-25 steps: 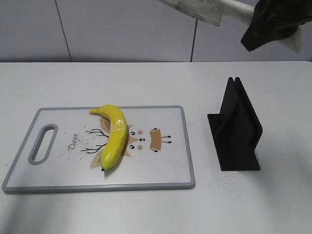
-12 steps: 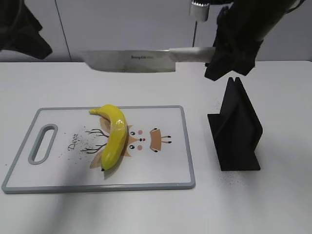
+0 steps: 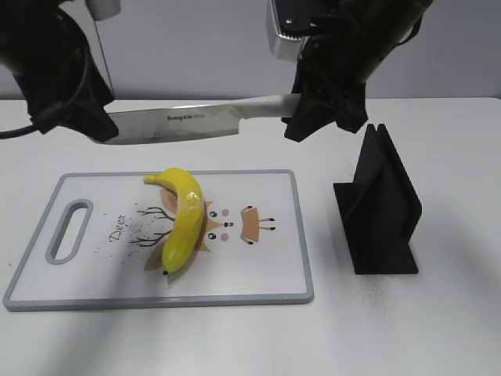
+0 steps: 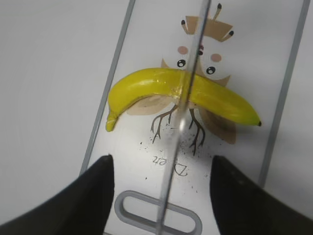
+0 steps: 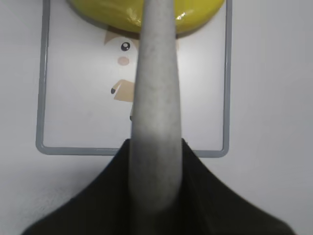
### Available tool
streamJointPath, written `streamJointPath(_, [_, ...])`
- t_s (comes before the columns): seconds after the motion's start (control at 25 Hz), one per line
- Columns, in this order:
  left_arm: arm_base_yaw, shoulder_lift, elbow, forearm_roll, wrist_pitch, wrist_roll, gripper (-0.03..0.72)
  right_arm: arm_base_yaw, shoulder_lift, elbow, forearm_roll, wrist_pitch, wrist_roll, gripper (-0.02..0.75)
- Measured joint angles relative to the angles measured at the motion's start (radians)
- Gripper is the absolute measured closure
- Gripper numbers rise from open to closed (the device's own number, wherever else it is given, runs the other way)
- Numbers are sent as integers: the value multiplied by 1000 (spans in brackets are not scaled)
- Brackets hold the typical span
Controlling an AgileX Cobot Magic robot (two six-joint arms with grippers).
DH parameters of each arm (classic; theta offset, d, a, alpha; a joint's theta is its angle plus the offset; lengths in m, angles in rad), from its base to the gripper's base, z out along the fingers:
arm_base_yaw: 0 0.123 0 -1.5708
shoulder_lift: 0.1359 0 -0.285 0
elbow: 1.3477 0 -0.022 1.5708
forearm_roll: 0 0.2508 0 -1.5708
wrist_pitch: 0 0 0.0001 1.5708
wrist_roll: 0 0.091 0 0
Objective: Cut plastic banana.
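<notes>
The yellow plastic banana (image 3: 184, 219) lies whole on a white cutting board (image 3: 266, 274). My right gripper (image 3: 313, 110) is shut on the grey handle of a kitchen knife (image 3: 196, 123) and holds the blade level above the board's far edge, over the banana's stem end. My left gripper (image 3: 78, 117) hangs by the blade tip. In the left wrist view the blade (image 4: 180, 122) runs edge-on between the open fingers (image 4: 161, 191), above the banana (image 4: 146, 85). In the right wrist view the handle (image 5: 155, 107) sits in the shut jaws (image 5: 155, 147), with the banana (image 5: 195, 14) beyond.
A black knife stand (image 3: 380, 204) sits on the white table right of the board. The board has a grey rim and a handle slot (image 3: 69, 229) at its left end. A grey wall stands behind the table.
The knife has come down and to the left, closer over the board. My left arm has dropped in from the upper left to the blade tip. The banana has not moved.
</notes>
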Motion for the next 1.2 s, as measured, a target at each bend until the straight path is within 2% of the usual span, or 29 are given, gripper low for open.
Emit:
streamJointPath(0.12, [0,38,-1,-2,-31,5,114,1,11,-9,30,-1,-34,572])
streamJointPath(0.2, [0,59,-1,-2,-45,5,179,1,11,-9,35,-4,-43,572])
streamJointPath(0.24, [0,66,-1,-2,-56,5,228,1,12,-9,35,-6,-45,572])
streamJointPath(0.28, [0,74,-1,-3,-62,5,308,1,12,-9,35,-12,-45,572])
streamJointPath(0.36, [0,87,-1,-10,-72,5,506,1,13,-10,35,-33,-44,572])
streamJointPath(0.4, [-1,94,-1,-14,-77,6,579,1,13,-10,35,-37,-43,572])
streamJointPath(0.48, [-1,104,-1,-16,-78,15,641,1,22,-11,35,-41,-30,572])
streamJointPath(0.64, [-1,118,25,-7,-90,28,657,1,67,-11,36,-32,21,572])
streamJointPath(0.88, [-3,179,158,-23,-233,39,660,2,188,-11,23,-28,24,568])
streamJointPath(1.2, [-9,337,160,-43,-306,55,659,5,361,-29,-21,-48,23,566])
